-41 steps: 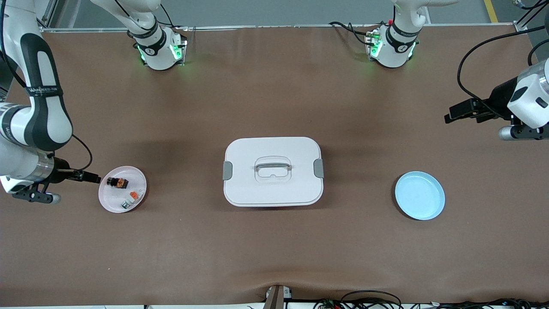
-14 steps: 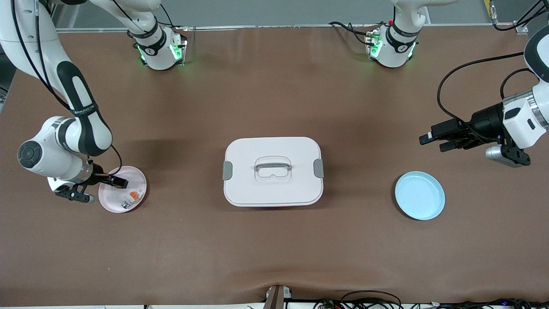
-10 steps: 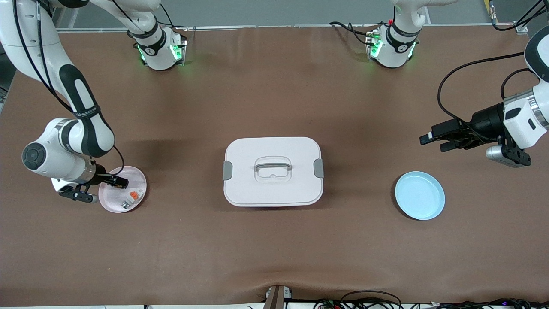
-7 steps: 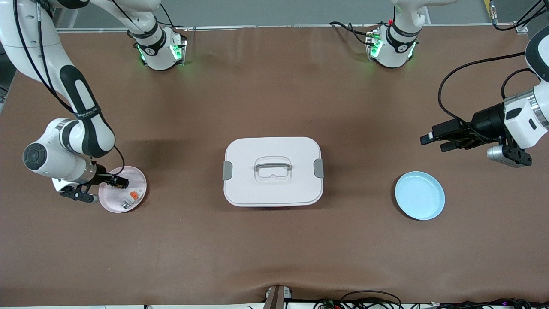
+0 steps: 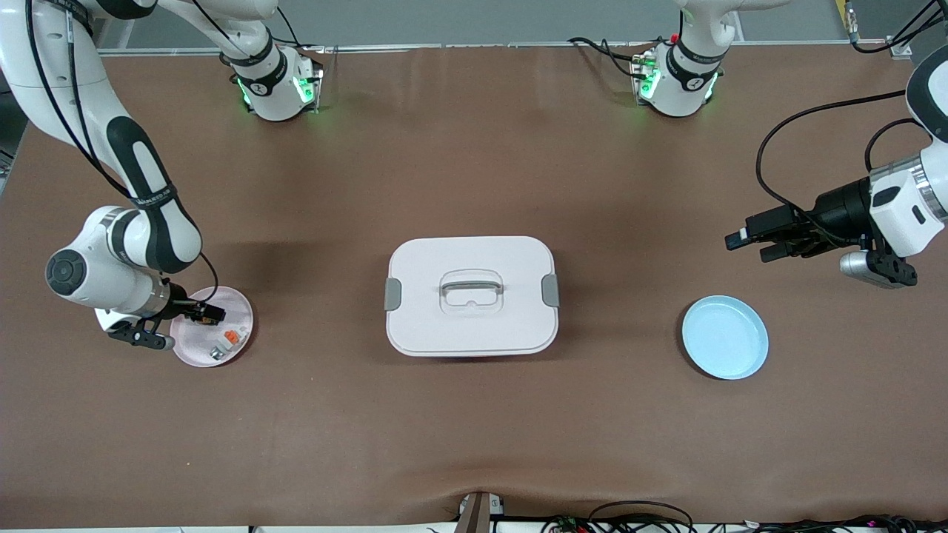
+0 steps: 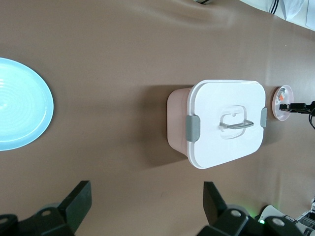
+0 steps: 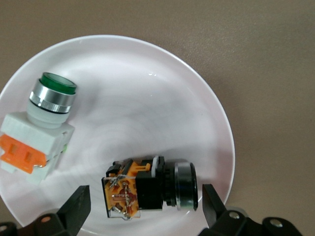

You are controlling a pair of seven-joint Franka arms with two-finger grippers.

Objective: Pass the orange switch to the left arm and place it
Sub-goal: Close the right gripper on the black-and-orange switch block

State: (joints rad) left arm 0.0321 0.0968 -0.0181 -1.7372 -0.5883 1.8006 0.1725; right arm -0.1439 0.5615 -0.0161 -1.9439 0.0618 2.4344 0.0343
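Observation:
The orange switch, a stubby black part with an orange end, lies on its side on the pink plate at the right arm's end of the table. My right gripper is open and low over that plate. One finger stands on each side of the switch, with a gap at both ends. The white box with a grey handle and latches sits mid-table. My left gripper hangs open and empty over bare table at the left arm's end, facing the box.
A white-and-silver piece with a green button and orange tab shares the pink plate, nearer the front camera than the switch. A light blue plate lies empty at the left arm's end. Cables run along the table edge nearest the front camera.
The right gripper came in over the pink plate and now straddles the switch, holding still. The left gripper moved in toward the box earlier and now holds still.

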